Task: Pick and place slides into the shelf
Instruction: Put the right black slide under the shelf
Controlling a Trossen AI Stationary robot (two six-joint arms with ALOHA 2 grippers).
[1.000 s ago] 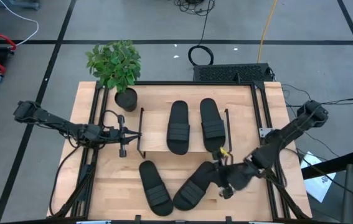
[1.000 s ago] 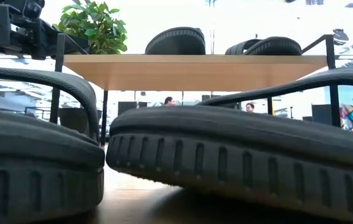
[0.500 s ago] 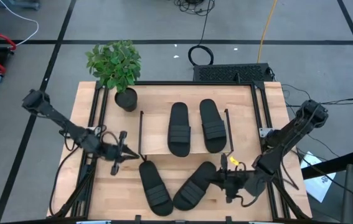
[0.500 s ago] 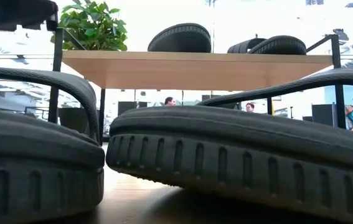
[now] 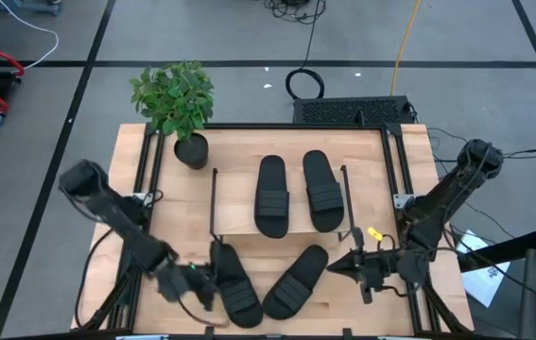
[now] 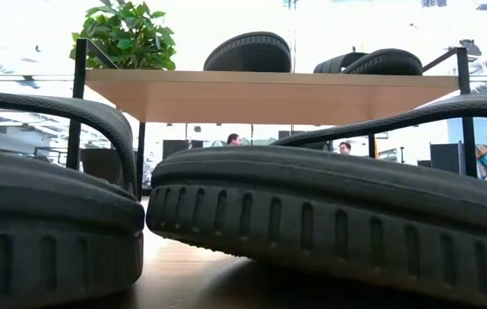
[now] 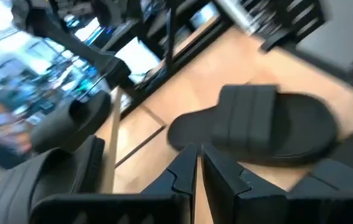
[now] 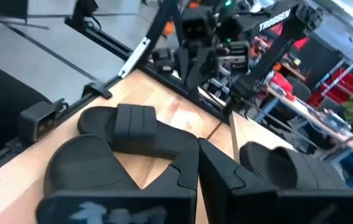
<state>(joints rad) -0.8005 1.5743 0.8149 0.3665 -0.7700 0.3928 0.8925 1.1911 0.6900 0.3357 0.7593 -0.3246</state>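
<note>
Two slides [image 5: 266,285] lie between the narrow-set jaws; the left gripper [image 5: 201,286] hangs by the nearer one, the right gripper [image 5: 348,268] stands farther off.

Even, bright overhead light on the table [image 5: 362,161], soft shadows. Low view glares white behind the shelf [image 6: 269,86]; near slides [image 6: 329,223] loom dark. The left wrist view smears with motion blur.

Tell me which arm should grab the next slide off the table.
Probably left. The left gripper is right beside the left loose slide, fingers shut. The right gripper sits apart from the other slide, also shut. Both must open first.
</note>
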